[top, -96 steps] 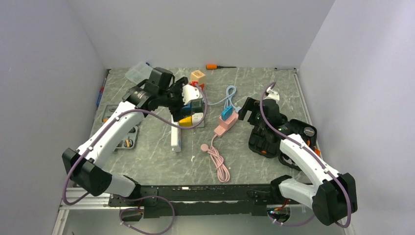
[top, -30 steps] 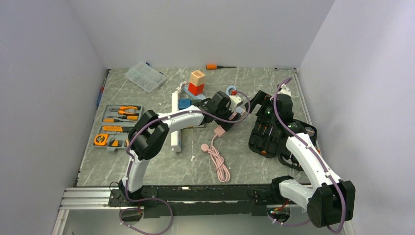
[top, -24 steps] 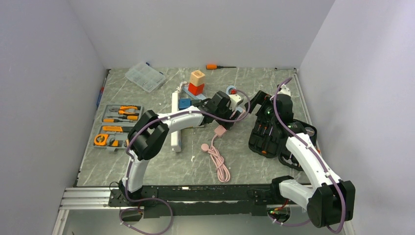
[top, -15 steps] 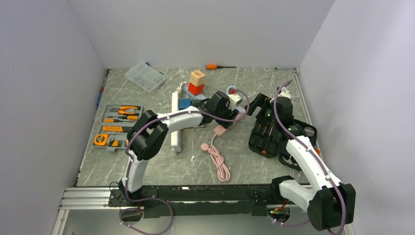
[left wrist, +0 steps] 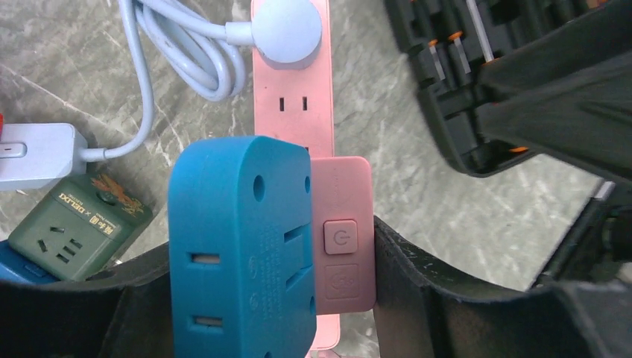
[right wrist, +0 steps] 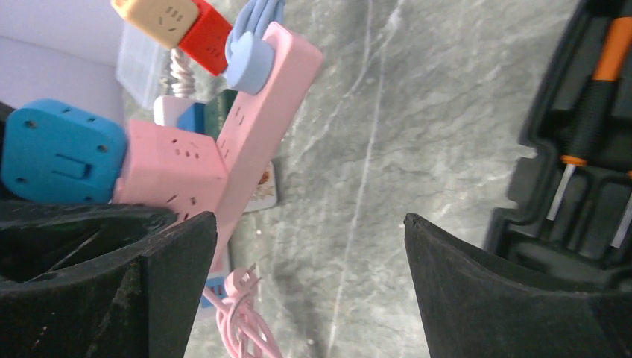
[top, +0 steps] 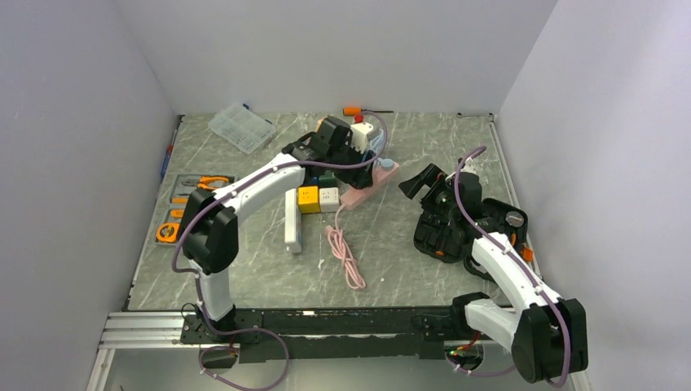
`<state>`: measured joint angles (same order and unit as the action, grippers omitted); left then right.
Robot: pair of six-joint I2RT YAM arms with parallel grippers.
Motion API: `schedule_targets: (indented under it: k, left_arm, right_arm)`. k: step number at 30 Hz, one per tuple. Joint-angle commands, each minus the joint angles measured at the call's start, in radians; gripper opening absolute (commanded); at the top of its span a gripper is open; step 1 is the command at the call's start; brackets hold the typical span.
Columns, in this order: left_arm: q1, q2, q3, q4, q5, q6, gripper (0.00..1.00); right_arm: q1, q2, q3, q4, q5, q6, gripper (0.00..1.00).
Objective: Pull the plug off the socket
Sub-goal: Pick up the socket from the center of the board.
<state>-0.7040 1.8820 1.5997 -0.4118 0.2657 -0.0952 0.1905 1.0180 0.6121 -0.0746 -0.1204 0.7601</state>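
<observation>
Grey marbled table (top: 407, 252) between pale walls. The left gripper (left wrist: 264, 257) clamps the blue plug (left wrist: 238, 246) and the pink power strip (left wrist: 291, 127) together. A second ago they were just beside the black tool case (top: 444, 232); now they are farther from it. The plug is a rounded block, flush against the strip's switch end. The right gripper (right wrist: 302, 224) gapes empty beside the case.

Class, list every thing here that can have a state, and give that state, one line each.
left gripper, jaws shut across blue adapter and pink power strip
blue adapter, not yet pulled off pink power strip
light-blue plug, plugged into pink power strip
right gripper, open, empty
black tool case, open
</observation>
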Motion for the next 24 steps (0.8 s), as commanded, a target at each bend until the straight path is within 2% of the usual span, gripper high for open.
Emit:
schedule_targets:
  k: [1, 14, 24]
  left_arm:
    - [0.019, -0.128, 0.027, 0.08, 0.123, -0.111, 0.02]
    - [0.045, -0.17, -0.006, 0.106, 0.222, -0.191, 0.02]
    - [0.048, -0.154, 0.009, 0.122, 0.21, -0.209, 0.02]
  right_arm:
    - [0.0, 0.045, -0.028, 0.241, -0.103, 0.16, 0.96]
    - [0.059, 0.187, -0.038, 0.499, -0.126, 0.288, 0.88]
    - [0.109, 0.259, -0.013, 0.514, -0.119, 0.318, 0.84]
